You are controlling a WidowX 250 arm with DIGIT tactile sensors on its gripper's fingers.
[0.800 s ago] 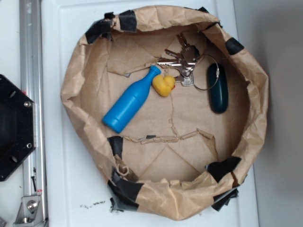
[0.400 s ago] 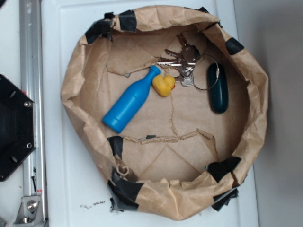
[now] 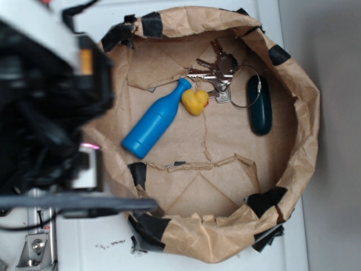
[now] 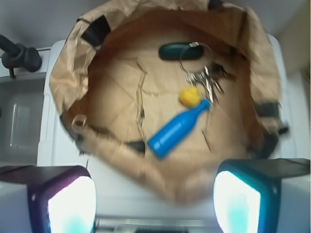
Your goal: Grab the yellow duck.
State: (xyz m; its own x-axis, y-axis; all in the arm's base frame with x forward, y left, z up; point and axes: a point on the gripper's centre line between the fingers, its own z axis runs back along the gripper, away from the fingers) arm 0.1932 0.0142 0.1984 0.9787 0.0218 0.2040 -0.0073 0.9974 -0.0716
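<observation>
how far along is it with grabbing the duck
Barely begun. Done: nothing, since the yellow duck lies untouched in the paper-lined basket, between the blue bottle neck and the keys. In hand: the arm sits over the basket's left edge, gripper open outside the rim. Left: reach in, descend, close on the duck.
</observation>
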